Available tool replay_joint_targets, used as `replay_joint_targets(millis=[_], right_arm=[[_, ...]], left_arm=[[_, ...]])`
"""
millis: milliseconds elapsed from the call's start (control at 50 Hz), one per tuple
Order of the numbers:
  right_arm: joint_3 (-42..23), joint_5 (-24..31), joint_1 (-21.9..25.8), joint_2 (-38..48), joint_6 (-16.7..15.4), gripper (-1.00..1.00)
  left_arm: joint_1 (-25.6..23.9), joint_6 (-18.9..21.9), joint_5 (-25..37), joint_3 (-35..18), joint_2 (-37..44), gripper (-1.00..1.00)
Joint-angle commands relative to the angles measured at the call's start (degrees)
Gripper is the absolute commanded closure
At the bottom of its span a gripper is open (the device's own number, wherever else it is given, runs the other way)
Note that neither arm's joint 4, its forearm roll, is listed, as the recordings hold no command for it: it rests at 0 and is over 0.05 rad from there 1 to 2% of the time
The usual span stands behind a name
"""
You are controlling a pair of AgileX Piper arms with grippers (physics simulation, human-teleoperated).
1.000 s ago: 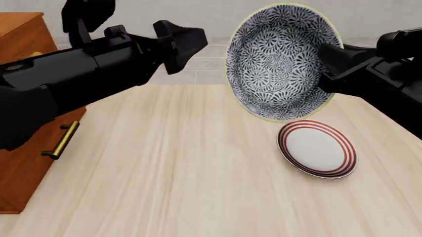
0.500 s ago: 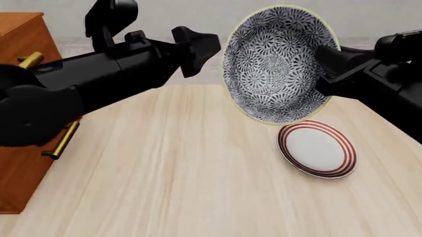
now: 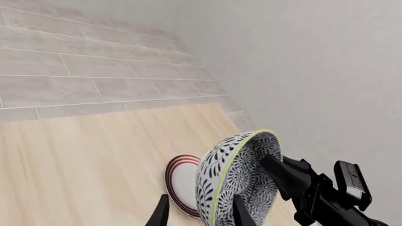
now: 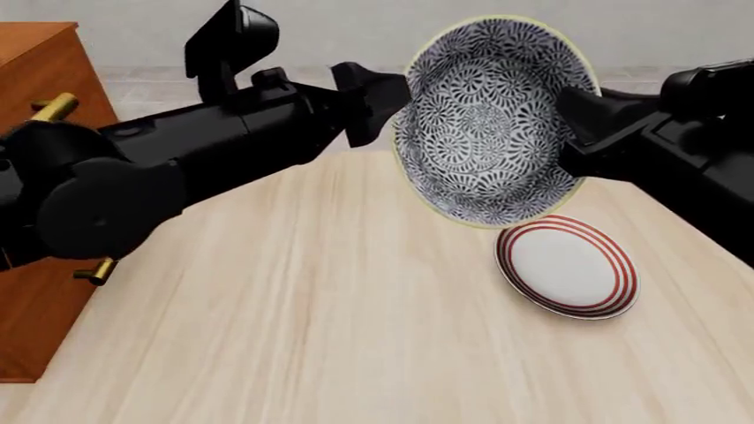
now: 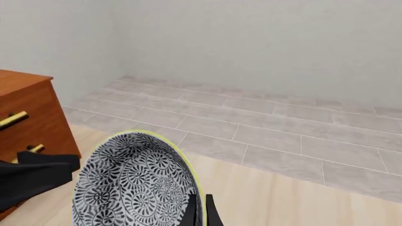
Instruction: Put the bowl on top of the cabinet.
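Above pale wooden table (image 4: 295,291), bowl (image 4: 489,119) is pinched by right gripper (image 4: 574,124); left gripper (image 3: 199,214), fingers spread, straddles its rim — apparently a handover, then the cabinet (image 4: 41,62) at nine o'clock.

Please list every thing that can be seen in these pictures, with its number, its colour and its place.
bowl: one, white with black swirls, in the air above the table, tilted on edge.
plate: one, white with red rings, on the table at the right.
cabinet: one, reddish-brown, at the left edge.
table: one, pale wood.
left gripper: black, open around the bowl's rim.
right gripper: black, shut on the bowl's rim.
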Motion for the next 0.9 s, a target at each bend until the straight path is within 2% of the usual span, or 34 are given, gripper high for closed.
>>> replay_joint_targets(millis=[20,900], right_arm=[[-0.2,-0.4,0.1,0.2,0.3,1.0],[0.5,-0.9,1.8,-0.5,0.7,1.0]], left_arm=[[-0.5,-0.1,-0.6,-0.4,1.6,-1.0],[0.1,1.3,-3.4,-0.8,7.5,-1.0]])
